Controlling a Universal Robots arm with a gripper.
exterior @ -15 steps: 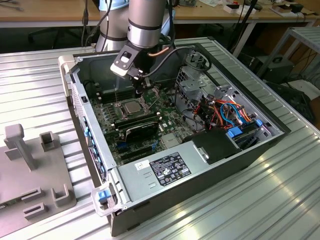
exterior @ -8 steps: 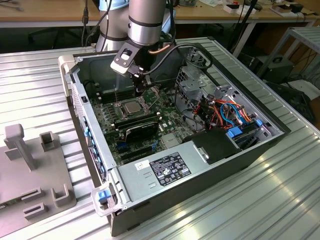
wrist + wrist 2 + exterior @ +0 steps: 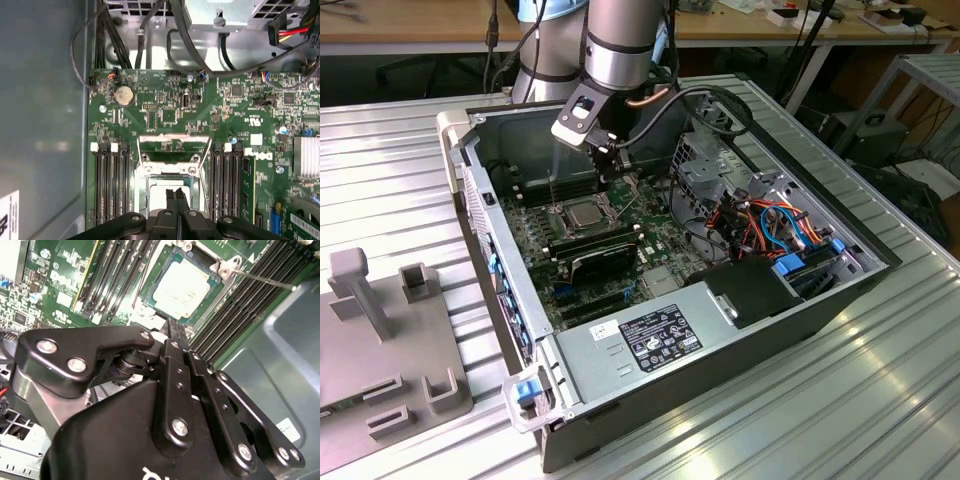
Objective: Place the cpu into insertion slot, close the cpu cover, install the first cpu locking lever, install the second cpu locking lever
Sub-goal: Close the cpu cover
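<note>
Nearest in the exterior view, a grey moulded fixture point(image 3: 380, 350) lies on the ribbed metal desk point(image 3: 770, 430), at that view's left. Beside it stands the open computer case point(image 3: 820, 325), its silver power supply point(image 3: 640, 340) at the near end. Further in lies the green motherboard point(image 3: 530, 240).

The cpu point(image 3: 582, 213) sits flat in the insertion slot point(image 3: 142, 185), silver top up, between banks of long black memory slots point(image 3: 107, 185). The jaws hang just above the chip's edge. In the first wrist view their two black fingertips point(image 3: 170, 196) are pressed side by side, clenched on nothing. I cannot tell whether they touch the chip.

Past the chip, the cpu cover point(image 3: 172, 137) is raised off the slot, and green board shows through its square opening. In the second wrist view a thin locking lever point(image 3: 260, 279) juts free from a slot corner, over the memory slots. Behind, the grey arm point(image 3: 620, 40) rises out of the case.
</note>
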